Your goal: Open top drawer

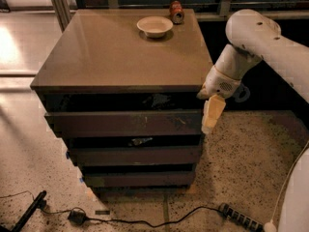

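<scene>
In the camera view, the end effector hangs pointing down from the white arm, just beside the front right corner of the brown bench. The end effector is fully open, and it holds nothing that I can see.

The top drawer lies directly to the left of the end effector, at the same height. Its long dark front ends right next to it, but I cannot tell if they touch. A dark gap shows above this front.

The two lower drawer fronts are below and to the left. The white bowl and the can stand on the bench top, farther back and to the left. A power strip lies on the floor well below.
</scene>
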### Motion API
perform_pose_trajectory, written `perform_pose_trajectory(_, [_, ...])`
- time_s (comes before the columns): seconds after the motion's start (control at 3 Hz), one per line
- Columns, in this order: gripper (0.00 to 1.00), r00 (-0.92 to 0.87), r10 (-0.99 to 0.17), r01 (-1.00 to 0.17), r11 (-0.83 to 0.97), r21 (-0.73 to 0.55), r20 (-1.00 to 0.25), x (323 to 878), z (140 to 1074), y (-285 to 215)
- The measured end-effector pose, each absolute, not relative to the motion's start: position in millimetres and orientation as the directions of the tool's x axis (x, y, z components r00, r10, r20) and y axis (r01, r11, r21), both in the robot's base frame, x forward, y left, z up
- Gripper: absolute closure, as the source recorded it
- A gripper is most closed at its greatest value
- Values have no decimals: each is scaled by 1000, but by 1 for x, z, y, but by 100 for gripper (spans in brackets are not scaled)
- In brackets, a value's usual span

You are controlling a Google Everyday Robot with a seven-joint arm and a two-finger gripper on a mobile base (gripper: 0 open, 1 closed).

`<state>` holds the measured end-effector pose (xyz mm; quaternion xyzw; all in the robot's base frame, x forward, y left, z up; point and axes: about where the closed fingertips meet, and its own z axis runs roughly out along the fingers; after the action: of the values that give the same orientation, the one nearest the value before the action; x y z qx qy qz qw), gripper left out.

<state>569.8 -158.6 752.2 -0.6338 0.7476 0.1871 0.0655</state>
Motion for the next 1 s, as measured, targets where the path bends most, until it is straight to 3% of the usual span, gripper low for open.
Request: perform_pose_trajectory(1.0, [0,-163,-921,-961,67,268,-354,552,715,-152])
